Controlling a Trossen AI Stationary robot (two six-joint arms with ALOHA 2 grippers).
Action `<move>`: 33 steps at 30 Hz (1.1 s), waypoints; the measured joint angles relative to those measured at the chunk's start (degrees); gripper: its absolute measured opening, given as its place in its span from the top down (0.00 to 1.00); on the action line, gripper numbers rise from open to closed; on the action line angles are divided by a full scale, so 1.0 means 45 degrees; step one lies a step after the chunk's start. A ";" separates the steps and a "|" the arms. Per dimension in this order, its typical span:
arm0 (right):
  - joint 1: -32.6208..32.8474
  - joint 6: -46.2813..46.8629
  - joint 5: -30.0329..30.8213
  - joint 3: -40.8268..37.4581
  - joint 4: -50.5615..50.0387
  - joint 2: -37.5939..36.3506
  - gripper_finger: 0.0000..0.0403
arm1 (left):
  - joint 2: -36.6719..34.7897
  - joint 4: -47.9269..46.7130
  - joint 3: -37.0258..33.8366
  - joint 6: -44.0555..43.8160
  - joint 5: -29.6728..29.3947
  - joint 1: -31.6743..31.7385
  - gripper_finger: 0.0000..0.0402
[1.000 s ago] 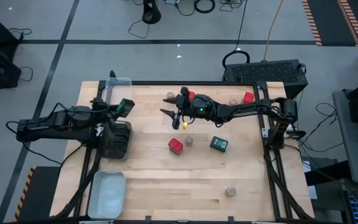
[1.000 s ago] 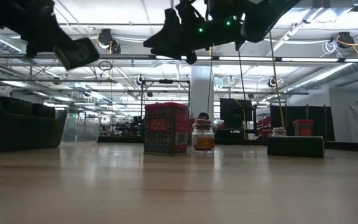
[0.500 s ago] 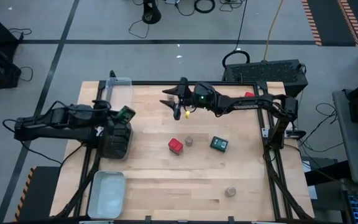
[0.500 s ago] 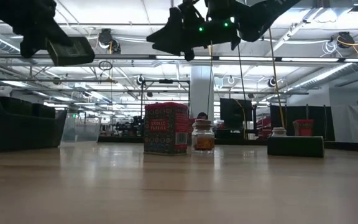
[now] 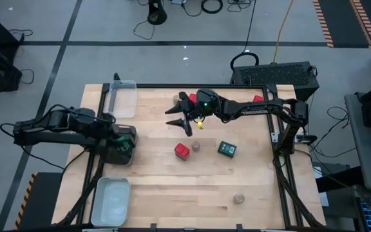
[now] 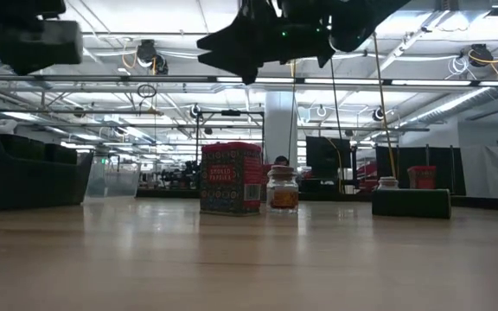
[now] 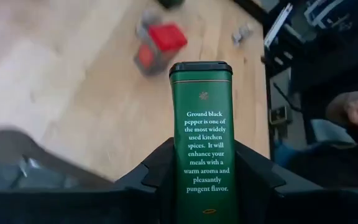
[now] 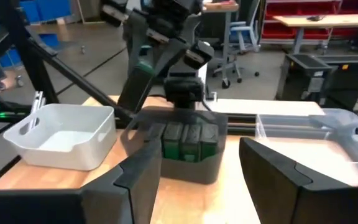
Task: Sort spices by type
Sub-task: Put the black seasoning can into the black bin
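A green pepper tin is clamped in the left gripper jaws above a dark tray, while the right gripper jaws are held open, empty, above the counter.

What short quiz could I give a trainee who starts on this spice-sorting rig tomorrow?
1. True or false: the right gripper is carrying a spice container.
2. What does the left gripper grip? A: a white tray. B: a green pepper tin. C: nothing.
3. Fill in: right beside the red tin in the middle of the table stands a small round ____.

Key:
1. False. It hangs open and empty above the table.
2. B.
3. jar.
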 joint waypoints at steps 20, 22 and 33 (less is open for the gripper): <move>0.1927 0.0325 0.2191 -0.0005 0.2486 0.0520 0.50 | 0.1084 0.4877 -0.0121 0.4407 -0.3606 0.0000 0.69; 0.1963 0.0315 0.2278 -0.0005 0.2925 0.0520 0.48 | 0.1061 0.5716 -0.0488 0.4579 -0.3557 0.0000 0.69; 0.1834 0.0624 0.2470 -0.0005 0.3176 0.0510 0.35 | 0.1134 0.8353 -0.1671 0.5563 -0.3018 -0.0005 0.69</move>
